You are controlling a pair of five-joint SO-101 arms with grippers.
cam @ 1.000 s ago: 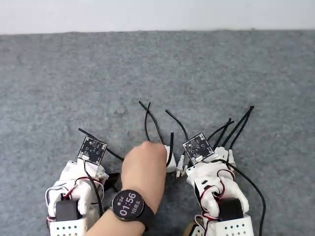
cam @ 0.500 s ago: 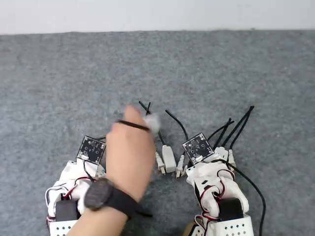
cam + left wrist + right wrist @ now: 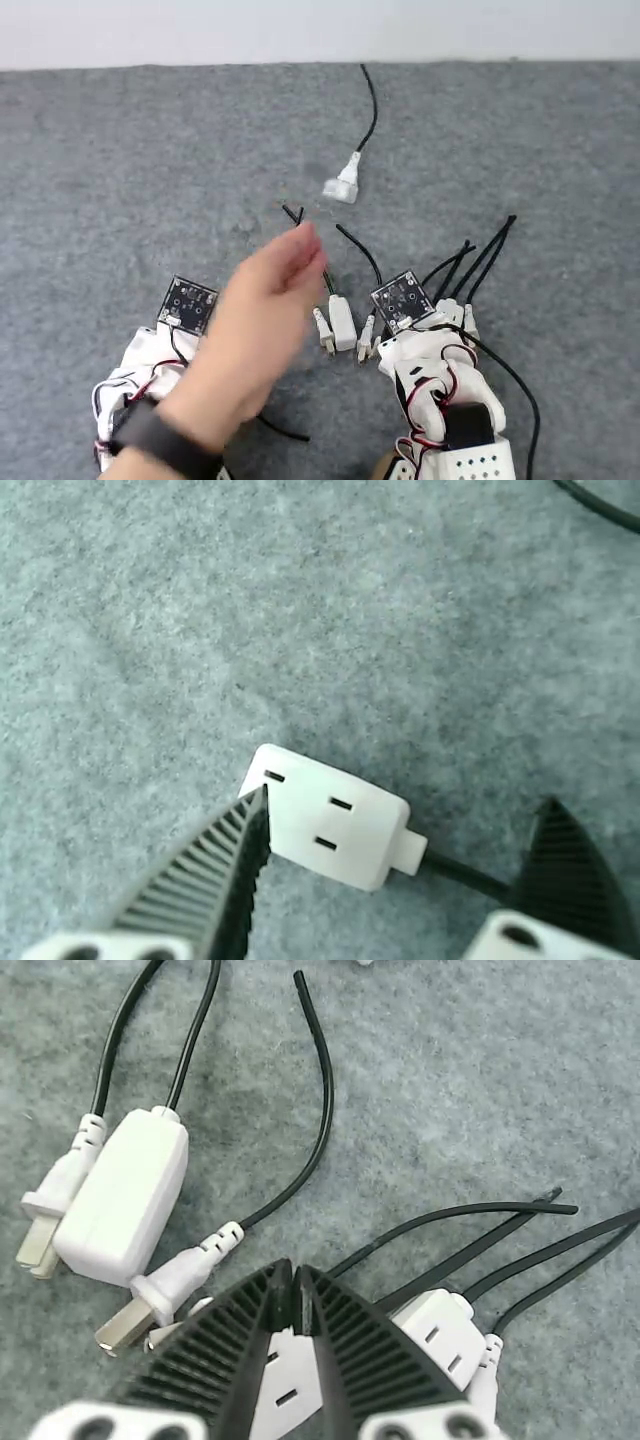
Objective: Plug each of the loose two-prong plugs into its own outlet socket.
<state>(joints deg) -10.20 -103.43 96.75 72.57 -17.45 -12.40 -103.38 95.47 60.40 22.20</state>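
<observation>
A white outlet socket (image 3: 330, 820) lies on the grey carpet between the fingers of my left gripper (image 3: 405, 802), which is open around it without touching. My right gripper (image 3: 293, 1282) is shut with nothing in it, above two white sockets (image 3: 440, 1335). Beside it lie a larger white socket (image 3: 125, 1195) and two loose two-prong plugs (image 3: 170, 1290) (image 3: 50, 1210); the same socket (image 3: 342, 322) shows between the two arms. A person's hand (image 3: 250, 330) hovers over the left arm (image 3: 140, 385). Another white connector (image 3: 340, 188) on a black cord lies farther out.
Several black cords (image 3: 480, 255) fan out from the right arm (image 3: 440, 390). The grey carpet (image 3: 150, 170) reaches to a white wall (image 3: 300, 30) at the back, with open room to the far left and far right.
The hand took a white connector from the pile between the arms; that connector now lies farther out on the carpet. The hand has drawn back toward the left arm. Neither arm has moved.
</observation>
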